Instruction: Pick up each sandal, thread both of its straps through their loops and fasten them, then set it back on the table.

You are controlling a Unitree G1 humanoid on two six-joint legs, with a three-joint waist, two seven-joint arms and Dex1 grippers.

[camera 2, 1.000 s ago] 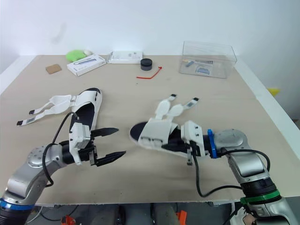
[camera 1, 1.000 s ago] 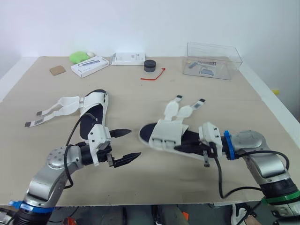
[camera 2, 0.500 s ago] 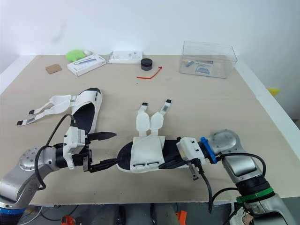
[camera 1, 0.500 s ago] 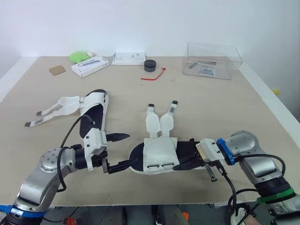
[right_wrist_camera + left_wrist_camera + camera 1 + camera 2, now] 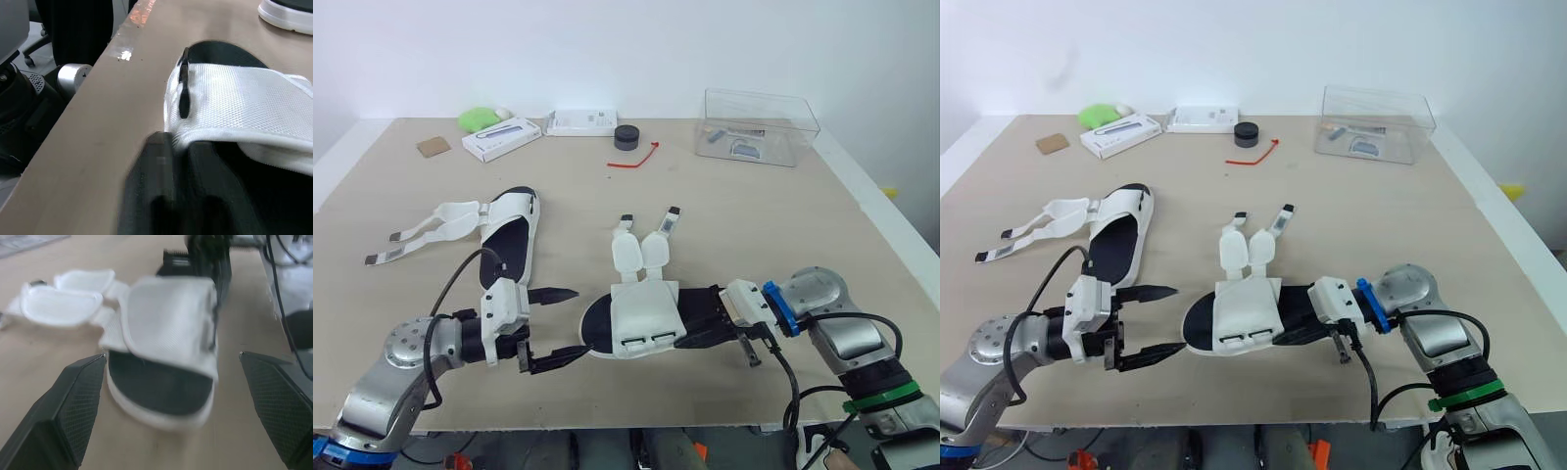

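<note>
A white sandal with a black insole [image 5: 641, 321] lies near the table's front edge, its two loose straps [image 5: 640, 251] pointing away from me. My right gripper [image 5: 710, 328] is shut on its heel end; the right wrist view shows the white upper [image 5: 244, 105] close in front of the finger. At the sandal's toe my left gripper [image 5: 579, 321] stands open, one finger on each side of the toe [image 5: 156, 396] without touching it. The second sandal [image 5: 512, 230] lies at the left, its straps [image 5: 435, 221] spread out to the left.
At the back stand a clear plastic box [image 5: 759, 127], a black round puck [image 5: 626, 137], a red tie [image 5: 636, 157], two white boxes [image 5: 501, 137], a green object [image 5: 478, 118] and a brown card [image 5: 433, 147]. The table's front edge [image 5: 636, 423] is close behind both grippers.
My right gripper has pulled the sandal from mid-table toward the front edge and turned it, so its straps point away. My left gripper has drawn back left, still open.
</note>
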